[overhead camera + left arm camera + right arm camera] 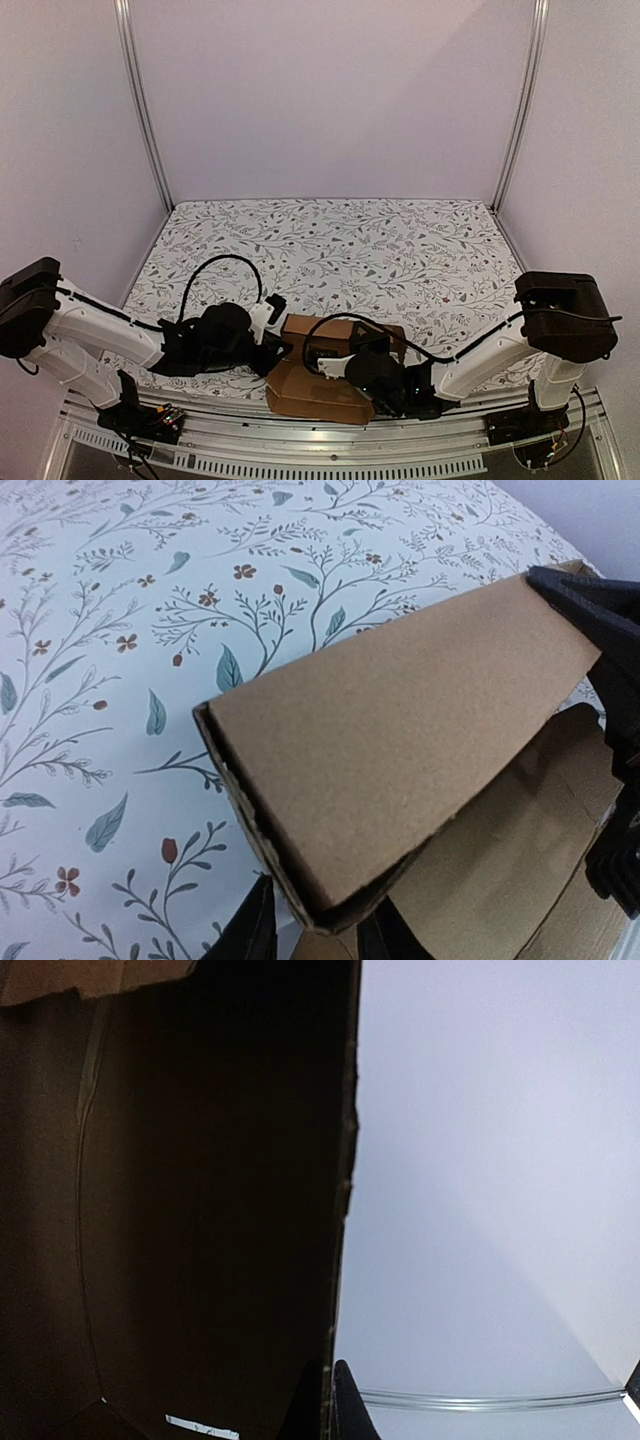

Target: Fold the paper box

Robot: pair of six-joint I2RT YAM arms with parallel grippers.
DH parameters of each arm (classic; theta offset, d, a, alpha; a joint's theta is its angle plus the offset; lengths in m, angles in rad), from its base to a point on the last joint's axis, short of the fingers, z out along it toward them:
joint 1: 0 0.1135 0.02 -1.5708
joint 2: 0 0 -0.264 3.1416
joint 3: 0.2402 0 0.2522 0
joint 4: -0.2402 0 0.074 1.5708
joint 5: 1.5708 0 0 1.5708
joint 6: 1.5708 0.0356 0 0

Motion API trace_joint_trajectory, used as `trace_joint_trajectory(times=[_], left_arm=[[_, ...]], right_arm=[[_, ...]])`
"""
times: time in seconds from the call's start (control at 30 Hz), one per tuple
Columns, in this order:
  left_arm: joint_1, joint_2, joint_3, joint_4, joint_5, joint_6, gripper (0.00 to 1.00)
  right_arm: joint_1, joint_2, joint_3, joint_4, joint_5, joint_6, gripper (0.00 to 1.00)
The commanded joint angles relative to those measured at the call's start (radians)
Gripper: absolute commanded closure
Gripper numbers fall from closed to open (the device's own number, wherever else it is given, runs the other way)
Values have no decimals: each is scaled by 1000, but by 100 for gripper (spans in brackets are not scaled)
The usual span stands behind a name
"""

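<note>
The brown paper box [312, 393] lies at the near edge of the table between the two arms, partly folded, with one panel raised. In the left wrist view a raised wall of the box [400, 740] fills the middle, and its near corner sits between the fingers of my left gripper [318, 938]. The jaws stand apart, with a gap between the left finger [245, 935] and the cardboard. My right gripper [330, 1415] is shut on the thin edge of an upright box panel [200, 1210], one finger on each side. From above, the left gripper [280, 335] and the right gripper [324, 360] are at the box.
A floral cloth [330, 250] covers the table. A metal rail [300, 450] runs along the near edge by the arm bases. Pale walls and frame posts [140, 100] enclose the back and sides. Black parts of the right arm [600, 620] crowd the box's right side.
</note>
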Motion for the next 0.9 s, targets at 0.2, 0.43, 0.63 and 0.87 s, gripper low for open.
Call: trace_joint_trajectory(times=[0.2,0.43,0.63,0.87], left_arm=[[-11,32,61,-36,-54,76,71],[-13,87,89,-16,-77,47,72],[-14,118,127,-19,-136,14,72],[-18,156,164,-20,-163,-15,75]], right_arm=[[21,24,8,-13,7,-5,100],[28,22,15,-14,11,3,100],[34,40,29,-12,14,16,100],[38,48,43,-12,18,33,100]])
